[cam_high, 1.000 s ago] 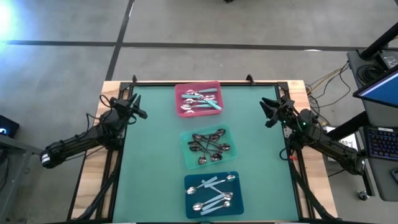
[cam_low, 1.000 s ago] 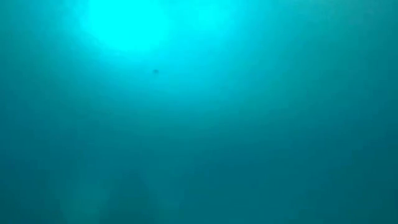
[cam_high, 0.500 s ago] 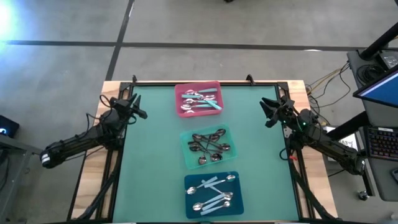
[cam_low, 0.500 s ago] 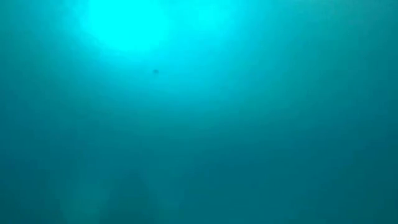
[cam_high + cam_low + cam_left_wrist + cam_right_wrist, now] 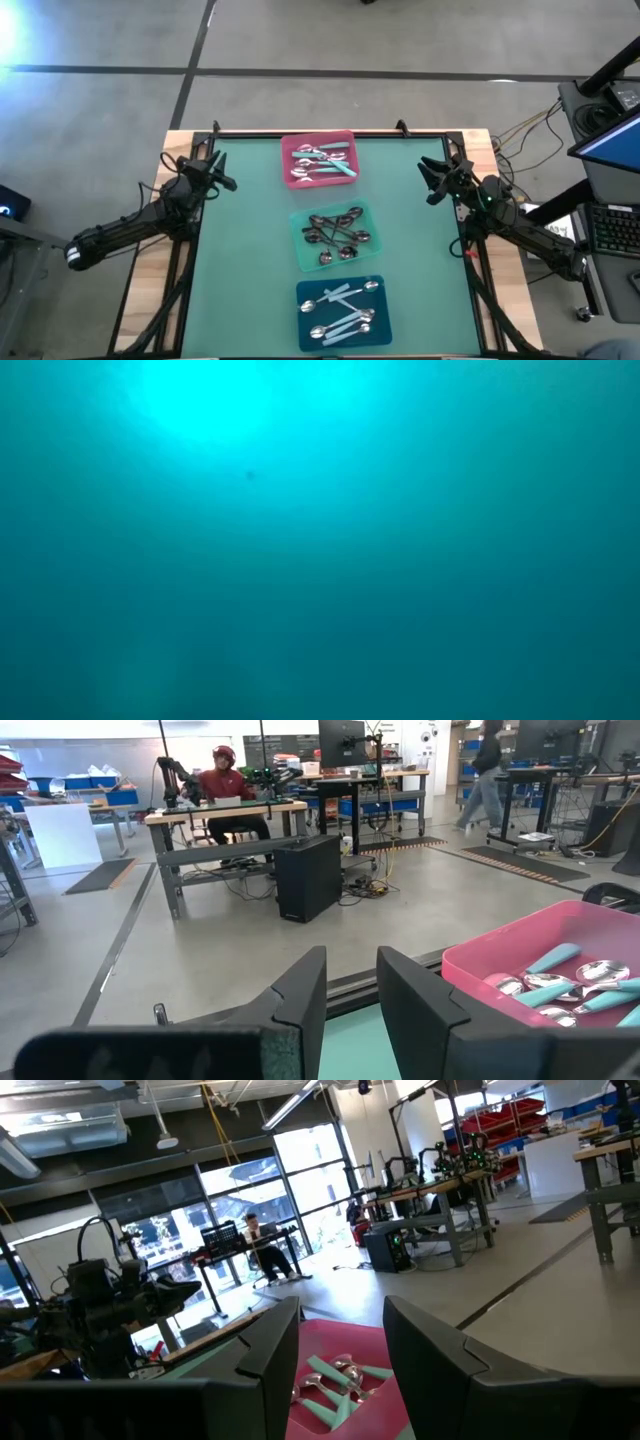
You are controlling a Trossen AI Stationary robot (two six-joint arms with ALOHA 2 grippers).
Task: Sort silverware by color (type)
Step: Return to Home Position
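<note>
**Idling at the edges, sort apparently complete**

Teal spoons [image 5: 325, 160] lie in the pink tray [image 5: 318, 136]. Dark spoons [image 5: 335, 236] are heaped crosswise in the mint tray [image 5: 298, 258], and pale spoons [image 5: 342, 308] are in the blue tray [image 5: 304, 332]. The three trays run down the middle of the bench [image 5: 250, 280], and none of the cutlery shows loose on it.

The left tool [image 5: 224, 174] sits at the bench's left edge, about level with the pink tray. Its fingers are parted by a narrow gap and hold nothing. The right tool [image 5: 428, 180] sits opposite at the right edge, likewise parted and empty (each wrist view shows nothing between the fingers).

All three kinds should be light and stiff, and their polished bowls are likely slick. The better hold is probably across the handle near its middle, where the fingers can close on straight sides. Each piece lies flat and low, so the fingers would have to come down almost to the tray floor, and the tray walls limit the approach. The dark ones overlap, so lifting one may drag its neighbours.
</note>
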